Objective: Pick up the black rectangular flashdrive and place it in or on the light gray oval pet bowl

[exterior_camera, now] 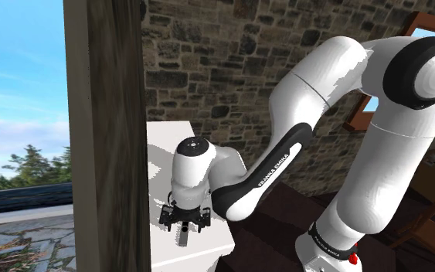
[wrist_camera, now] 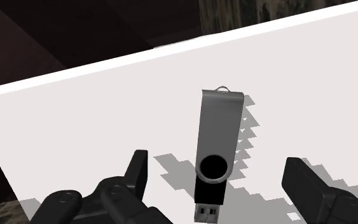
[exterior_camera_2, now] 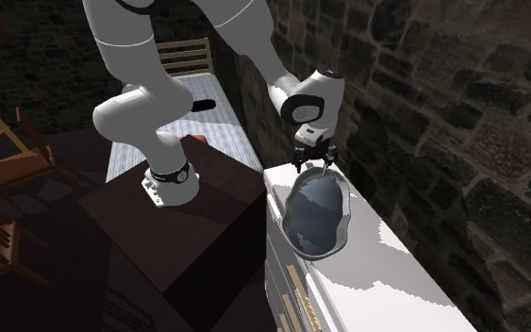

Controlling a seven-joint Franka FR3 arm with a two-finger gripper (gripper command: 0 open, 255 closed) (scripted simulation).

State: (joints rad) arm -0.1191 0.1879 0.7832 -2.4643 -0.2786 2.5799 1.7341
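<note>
1. Hanging low over the white counter top (exterior_camera: 160,147), the gripper (exterior_camera: 185,224) points straight down at it in the shoulder view, at the end of the white arm (exterior_camera: 378,154).
2. In the wrist view the gripper (wrist_camera: 217,163) is wide open: its two black fingers (wrist_camera: 139,170) stand far apart and hold nothing.
3. The flashdrive (wrist_camera: 217,156) lies flat on the counter top (wrist_camera: 75,127), in the gap between the fingers, with bare white surface showing on both sides of it, so neither finger touches it.
4. It has a grey swivel cover with a round hole and a black body. Its plug end points back toward the hand and its small loop end points away.
5. In the second exterior view the gripper (exterior_camera_2: 315,162) sits just past the far end of the pet bowl (exterior_camera_2: 315,215).
6. The bowl is oval, drawn dark grey with a paler rim, and rests on the same counter top (exterior_camera_2: 386,273) beside the stone wall (exterior_camera_2: 461,113).
7. The dark box stand (exterior_camera_2: 178,226) is next to the counter.
</note>
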